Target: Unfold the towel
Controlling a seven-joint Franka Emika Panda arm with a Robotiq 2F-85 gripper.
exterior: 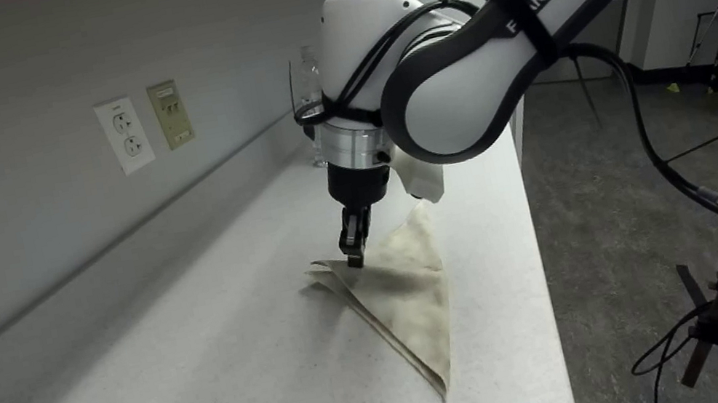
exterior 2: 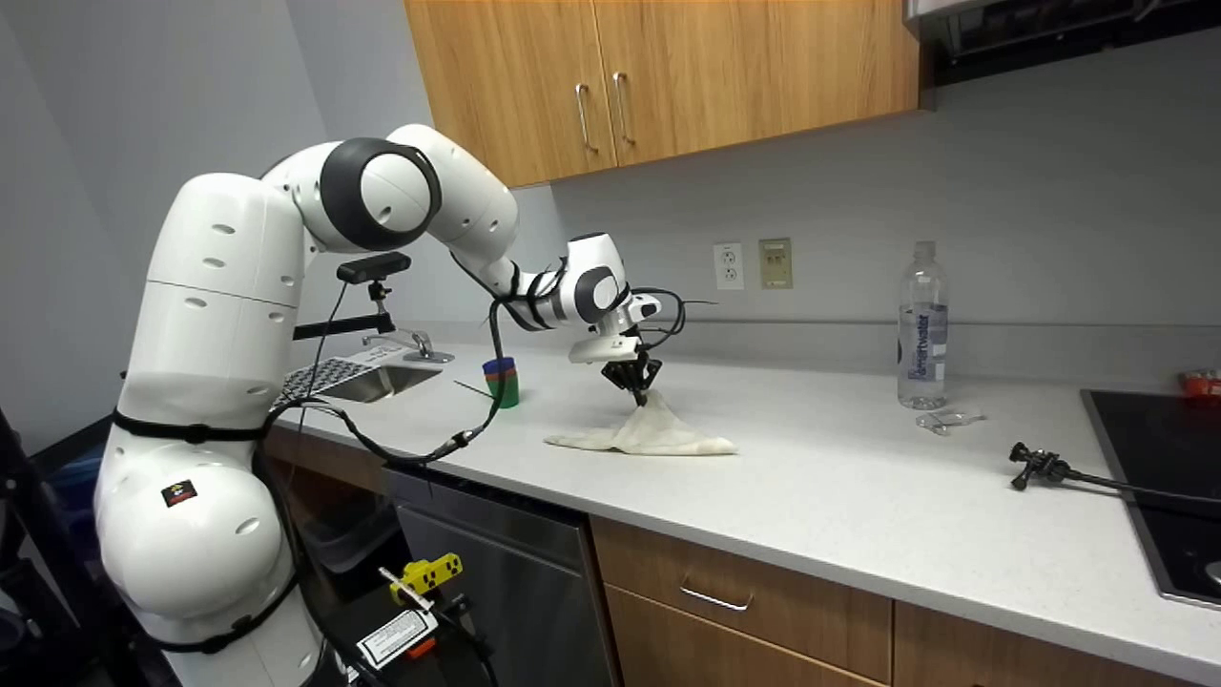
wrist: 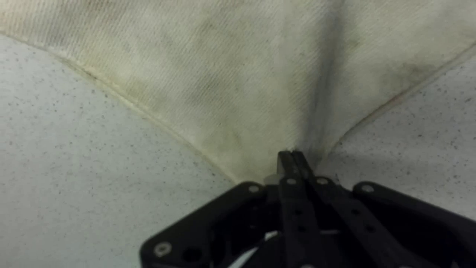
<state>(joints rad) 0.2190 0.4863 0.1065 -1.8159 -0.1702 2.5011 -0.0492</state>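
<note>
The towel (exterior: pixel 411 288) is off-white with faint stains. It lies folded into a roughly triangular shape on the white counter (exterior: pixel 228 380), with layered edges along one side. In an exterior view the towel (exterior 2: pixel 663 437) rises to a peak under my gripper (exterior 2: pixel 641 397). In an exterior view my gripper (exterior: pixel 355 261) points down at the towel near its layered corner. In the wrist view the fingertips (wrist: pixel 292 153) are pressed together, and the towel (wrist: pixel 223 82) narrows towards them with a crease running up from the tips. The pinched part is hidden behind the fingers.
A water bottle (exterior 2: pixel 922 334) stands near the wall, with a small clear plastic piece (exterior 2: pixel 949 420) before it. Stacked cups (exterior 2: pixel 503 382) stand near the sink (exterior 2: pixel 382 384). A black cooktop (exterior 2: pixel 1164 468) and a small black mount (exterior 2: pixel 1045 466) are farther along the counter.
</note>
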